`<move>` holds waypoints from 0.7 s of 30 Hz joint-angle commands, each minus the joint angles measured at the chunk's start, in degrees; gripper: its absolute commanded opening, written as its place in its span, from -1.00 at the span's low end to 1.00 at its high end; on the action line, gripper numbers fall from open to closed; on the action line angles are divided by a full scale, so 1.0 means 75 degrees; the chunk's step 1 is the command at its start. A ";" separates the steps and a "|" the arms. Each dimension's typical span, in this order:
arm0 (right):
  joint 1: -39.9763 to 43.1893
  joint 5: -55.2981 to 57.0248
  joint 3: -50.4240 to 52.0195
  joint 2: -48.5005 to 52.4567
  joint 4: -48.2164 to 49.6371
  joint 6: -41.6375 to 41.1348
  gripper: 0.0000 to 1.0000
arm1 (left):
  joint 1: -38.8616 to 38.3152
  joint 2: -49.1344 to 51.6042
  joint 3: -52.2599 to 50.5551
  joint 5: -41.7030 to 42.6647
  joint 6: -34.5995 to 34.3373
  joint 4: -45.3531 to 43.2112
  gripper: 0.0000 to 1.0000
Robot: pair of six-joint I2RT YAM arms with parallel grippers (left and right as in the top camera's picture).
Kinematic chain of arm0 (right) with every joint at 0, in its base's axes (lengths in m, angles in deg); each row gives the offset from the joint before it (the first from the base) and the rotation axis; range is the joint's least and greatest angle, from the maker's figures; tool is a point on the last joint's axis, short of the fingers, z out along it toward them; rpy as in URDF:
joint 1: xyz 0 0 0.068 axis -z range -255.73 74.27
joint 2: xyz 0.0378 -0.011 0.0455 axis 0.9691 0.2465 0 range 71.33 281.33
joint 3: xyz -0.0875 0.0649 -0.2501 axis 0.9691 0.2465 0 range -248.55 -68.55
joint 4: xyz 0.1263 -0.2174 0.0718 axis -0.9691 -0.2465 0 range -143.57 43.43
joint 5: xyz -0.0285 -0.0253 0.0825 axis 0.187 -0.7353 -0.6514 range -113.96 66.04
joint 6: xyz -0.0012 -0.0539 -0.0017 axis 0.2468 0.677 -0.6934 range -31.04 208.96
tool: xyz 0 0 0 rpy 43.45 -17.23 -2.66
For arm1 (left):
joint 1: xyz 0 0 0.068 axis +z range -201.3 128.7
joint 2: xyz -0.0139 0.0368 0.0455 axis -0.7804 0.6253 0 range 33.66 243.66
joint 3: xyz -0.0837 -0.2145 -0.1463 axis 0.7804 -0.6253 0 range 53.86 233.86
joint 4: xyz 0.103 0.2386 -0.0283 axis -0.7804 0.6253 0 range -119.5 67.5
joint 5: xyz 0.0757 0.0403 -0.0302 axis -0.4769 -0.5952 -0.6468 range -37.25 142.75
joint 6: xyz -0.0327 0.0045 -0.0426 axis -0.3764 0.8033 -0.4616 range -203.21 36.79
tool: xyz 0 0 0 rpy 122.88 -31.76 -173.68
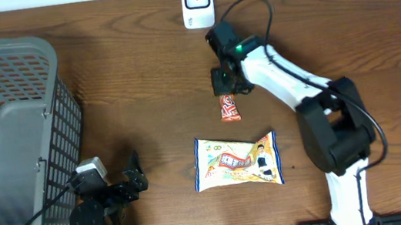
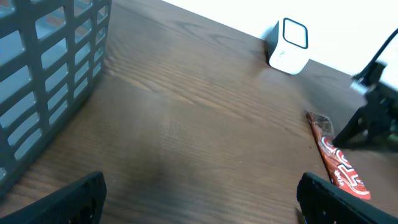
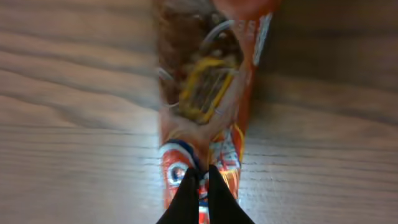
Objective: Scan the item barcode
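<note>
The red snack packet (image 1: pixel 229 109) lay flat on the worktop (image 1: pixel 126 76), a little above the centre of the overhead frame. Its crinkled foil was printed in red and orange with yellow and white markings, and no barcode showed on the upward face. The right end effector (image 3: pixel 199 183) was pressed together on the packet's upper end, apparently pinching the thin wrapper, so the step in hand looked like the pickup, with the scan not yet made. The white scanner (image 1: pixel 196 2) stood at the top centre edge, near the packet but apart from it. The next move would probably call for lifting the packet clear, turning it until its barcode faced the scanner's window, and holding it steady there; the light, floppy wrapper could slip or fold. The left end effector (image 2: pixel 205 199) sat spread wide at lower left, beside the grey basket (image 1: pixel 10 137), holding nothing.
</note>
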 commanded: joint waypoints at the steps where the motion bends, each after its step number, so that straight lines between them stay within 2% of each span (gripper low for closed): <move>1: -0.0052 -0.0020 0.0017 0.0204 -0.0192 0.0000 -0.98 | 0.0026 -0.0015 -0.0044 0.0073 -0.0076 -0.0006 0.96; 6: 0.0015 0.0122 -0.0050 0.0347 -0.0245 0.0169 -0.98 | 0.0026 -0.0015 -0.0044 0.0073 -0.0073 -0.0006 0.96; 14: 0.0055 -0.0026 -0.1224 -0.0373 -0.1816 0.0259 -0.98 | 0.0026 -0.0015 -0.0044 0.0073 -0.0076 -0.0006 0.96; 18: -0.0131 -0.0032 -0.1105 -0.0414 -0.2305 0.0219 -0.97 | 0.0026 -0.0015 -0.0044 0.0073 -0.0073 -0.0006 0.96; 21: -0.0385 -0.0050 -0.0475 -0.0353 -0.1988 0.0085 -0.98 | 0.0026 -0.0015 -0.0044 0.0073 -0.0076 -0.0006 0.96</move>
